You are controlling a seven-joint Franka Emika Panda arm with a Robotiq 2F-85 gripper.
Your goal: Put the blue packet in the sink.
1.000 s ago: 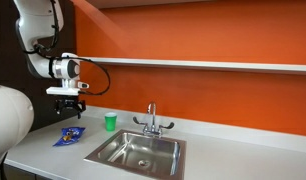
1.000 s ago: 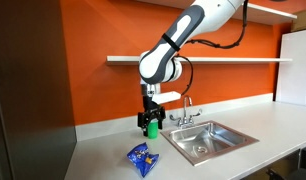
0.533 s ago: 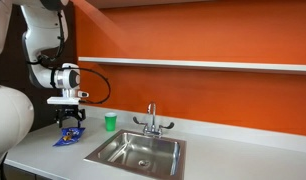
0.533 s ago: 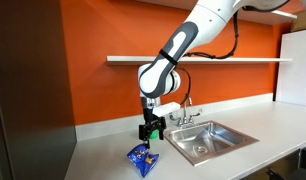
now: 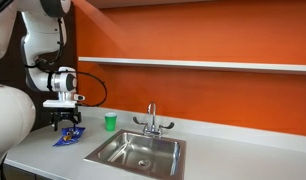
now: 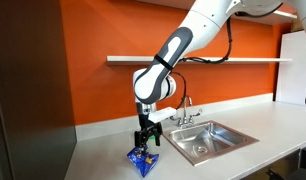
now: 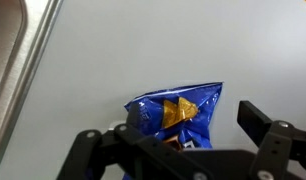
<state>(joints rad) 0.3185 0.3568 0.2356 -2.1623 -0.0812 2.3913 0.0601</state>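
Tool wide open over blue packet, its orange print perhaps a logo, unreadable.

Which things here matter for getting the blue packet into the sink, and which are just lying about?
For the job: packet, sink, pincer, open just above the packet.
Lying about: green cup, shelf.
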